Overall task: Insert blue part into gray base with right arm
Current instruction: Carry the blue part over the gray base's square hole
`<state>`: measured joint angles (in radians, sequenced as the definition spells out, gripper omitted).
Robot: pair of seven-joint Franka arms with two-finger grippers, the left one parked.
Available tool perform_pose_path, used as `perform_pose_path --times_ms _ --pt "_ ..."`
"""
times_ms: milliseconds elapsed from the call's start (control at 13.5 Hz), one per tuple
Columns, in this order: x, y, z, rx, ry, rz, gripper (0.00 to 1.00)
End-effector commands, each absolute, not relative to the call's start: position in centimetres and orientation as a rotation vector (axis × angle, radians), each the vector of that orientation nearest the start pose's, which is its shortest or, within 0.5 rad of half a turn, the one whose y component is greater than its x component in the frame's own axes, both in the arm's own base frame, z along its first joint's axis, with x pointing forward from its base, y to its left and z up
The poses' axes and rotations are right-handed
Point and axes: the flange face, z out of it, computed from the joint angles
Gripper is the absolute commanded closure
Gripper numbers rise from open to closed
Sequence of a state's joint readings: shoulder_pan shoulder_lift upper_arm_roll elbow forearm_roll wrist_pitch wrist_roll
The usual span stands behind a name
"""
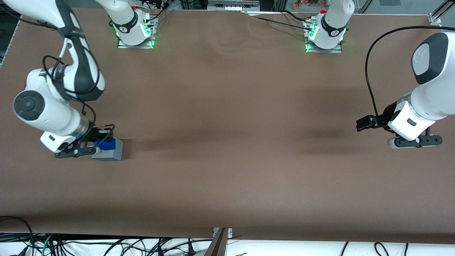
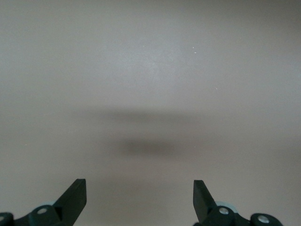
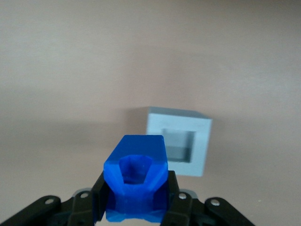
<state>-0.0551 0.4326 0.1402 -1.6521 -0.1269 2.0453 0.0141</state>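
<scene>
My right arm's gripper (image 1: 101,139) is shut on the blue part (image 1: 106,144), held between its black fingers (image 3: 176,197). In the right wrist view the blue part (image 3: 136,176) fills the space between the jaws, its notched hollow end facing the camera. The gray base (image 1: 111,151) stands on the brown table at the working arm's end. In the front view the blue part sits just above the base's top. In the right wrist view the gray base (image 3: 178,139) lies a little apart from the blue part, its square recess open and empty.
The brown table (image 1: 227,142) stretches wide toward the parked arm's end. Two arm mounts with green lights (image 1: 135,33) stand at the table's edge farthest from the front camera. Cables hang below the table's near edge.
</scene>
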Motion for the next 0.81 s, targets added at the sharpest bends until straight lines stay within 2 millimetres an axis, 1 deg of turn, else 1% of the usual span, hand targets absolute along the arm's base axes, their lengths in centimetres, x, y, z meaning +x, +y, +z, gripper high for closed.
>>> perform_pose_path --times_ms 0,148,295,443,665,739 --pt "68.7 2.1 35.6 -3.175 -0.170 0.110 0.82" --pt "68.8 0.6 35.0 -3.155 -0.114 0.122 0.82" --pt "68.8 -0.1 34.5 -3.141 -0.087 0.134 0.82" --pt "68.6 -0.2 34.2 -3.139 -0.082 0.146 0.82" --pt "67.6 -0.4 32.3 -3.134 -0.077 0.201 0.82" --pt "67.5 -0.4 32.2 -3.134 -0.078 0.208 0.82"
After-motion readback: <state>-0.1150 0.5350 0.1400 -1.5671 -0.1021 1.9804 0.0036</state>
